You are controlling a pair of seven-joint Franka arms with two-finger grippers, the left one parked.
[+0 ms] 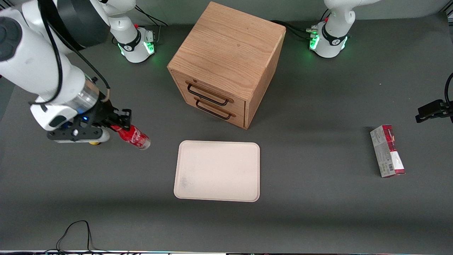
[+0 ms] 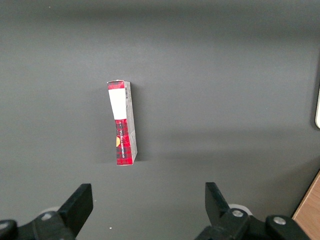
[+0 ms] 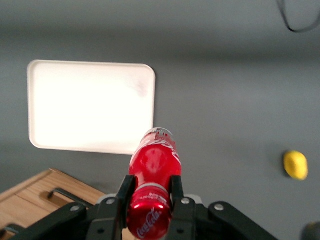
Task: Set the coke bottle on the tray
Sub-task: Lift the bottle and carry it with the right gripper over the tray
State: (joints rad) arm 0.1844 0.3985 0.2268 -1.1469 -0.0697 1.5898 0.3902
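Clearly the pincer (image 3: 150,195) grips the coke bottle (image 3: 153,165) — white "Coca-Cola" script.

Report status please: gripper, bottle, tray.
Gripper shut on bottle, lifted toward the working arm's end. Tray bare, bottle not yet over it. Nothing between them.

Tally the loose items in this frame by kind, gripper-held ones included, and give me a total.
Coke bottle, held in the gripper above the table: 1
Tray: 1
Wooden drawer cabinet: 1
Red-and-grey carton: 1
Small yellow lump: 1
Total: 5
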